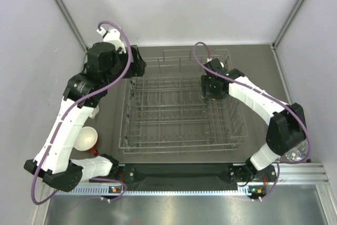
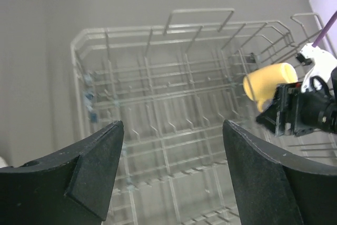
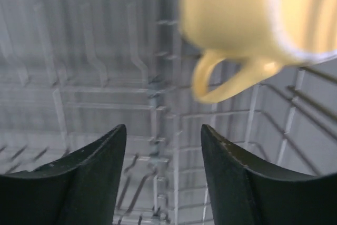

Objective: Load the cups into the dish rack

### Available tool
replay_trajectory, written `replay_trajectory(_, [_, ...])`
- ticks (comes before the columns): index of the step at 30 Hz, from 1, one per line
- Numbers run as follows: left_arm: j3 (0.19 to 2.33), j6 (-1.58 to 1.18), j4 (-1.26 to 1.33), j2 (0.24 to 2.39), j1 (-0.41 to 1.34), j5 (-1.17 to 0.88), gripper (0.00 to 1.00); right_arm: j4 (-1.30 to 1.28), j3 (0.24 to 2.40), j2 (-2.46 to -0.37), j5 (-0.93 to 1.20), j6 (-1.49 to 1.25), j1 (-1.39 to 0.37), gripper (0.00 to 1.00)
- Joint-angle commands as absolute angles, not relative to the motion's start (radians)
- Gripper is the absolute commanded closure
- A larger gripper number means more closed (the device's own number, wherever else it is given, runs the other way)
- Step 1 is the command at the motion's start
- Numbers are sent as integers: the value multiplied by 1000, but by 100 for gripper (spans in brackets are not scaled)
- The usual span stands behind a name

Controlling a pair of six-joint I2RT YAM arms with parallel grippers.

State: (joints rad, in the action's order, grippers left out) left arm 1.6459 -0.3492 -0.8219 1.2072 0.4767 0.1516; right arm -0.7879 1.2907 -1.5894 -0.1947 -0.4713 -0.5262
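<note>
The right pincer [image 3: 163, 130] stands apart, with the yellow mug [image 3: 247, 19] blurred just beyond its tips, over the dish rack [image 1: 174, 147]. If it's loose, it may bounce off the wires and tip. The left pincer [image 2: 172, 126] is apart too, and empty.

One rack [image 1: 176, 147], one yellow mug [image 2: 268, 80], one red cup [image 1: 86, 138], one glass [image 1: 296, 154]

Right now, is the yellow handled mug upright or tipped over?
Tipped: the yellow mug is on its side over the grey wire dish rack, handle pointing down.
</note>
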Motion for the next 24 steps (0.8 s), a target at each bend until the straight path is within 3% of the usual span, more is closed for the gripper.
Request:
replay_trajectory(1, [1632, -463, -860, 1218, 465, 124, 20, -857, 1376, -1514, -111, -414, -568, 40])
replay_trajectory(10, [1529, -695, -1069, 1189, 462, -41, 25, -911, 1342, -1381, 168, -397, -612, 36])
replay_trajectory(17, [1623, -745, -1277, 1218, 450, 101, 26, -894, 1260, -1260, 259, -428, -647, 36])
replay_trajectory(21, [1556, -830, -1244, 1180, 436, 159, 34, -887, 1221, -1180, 307, -436, -666, 35])
replay_trajectory(24, [1519, -905, -1224, 1131, 423, 244, 35, -890, 1192, -1125, 310, -440, -681, 34])
